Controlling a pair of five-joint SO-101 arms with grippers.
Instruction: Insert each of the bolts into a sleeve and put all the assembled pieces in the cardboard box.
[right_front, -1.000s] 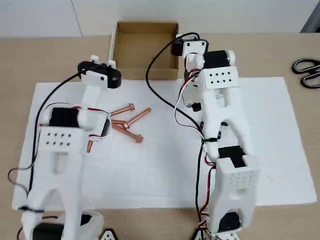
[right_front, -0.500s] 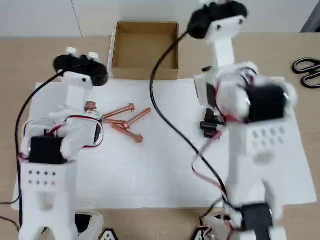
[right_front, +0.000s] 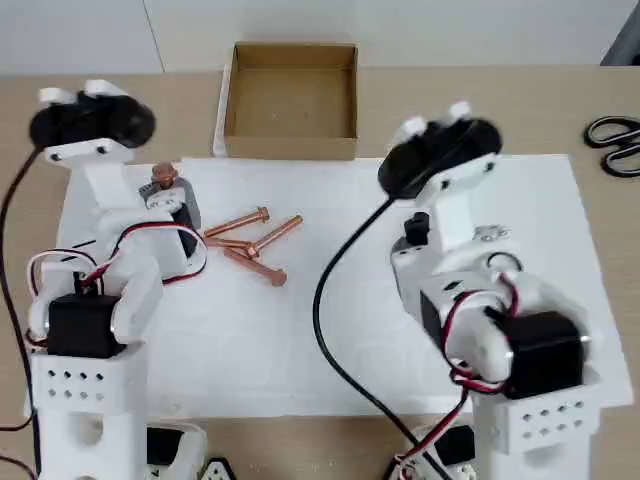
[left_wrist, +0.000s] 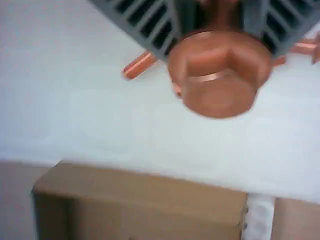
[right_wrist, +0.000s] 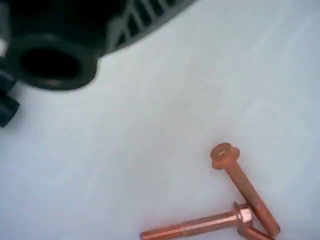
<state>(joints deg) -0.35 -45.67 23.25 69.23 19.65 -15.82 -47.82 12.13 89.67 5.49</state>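
Now the left gripper (right_front: 168, 200) is clamped tight on a copper bolt (left_wrist: 220, 75), held above the white paper (right_front: 330, 330) not far from the cardboard box (right_front: 290, 148). Over on the other side, the right gripper (right_front: 418, 232) grips a black sleeve (right_wrist: 50, 62), and more bolts (right_front: 252, 240) lie loose on the paper between the arms.

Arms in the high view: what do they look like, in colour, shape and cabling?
The left arm and right arm are white shells with black motor blocks, hole-dotted plates and red, white and black wires; a thick black cable trails each. Their end effector fingers are dark grey and ribbed.
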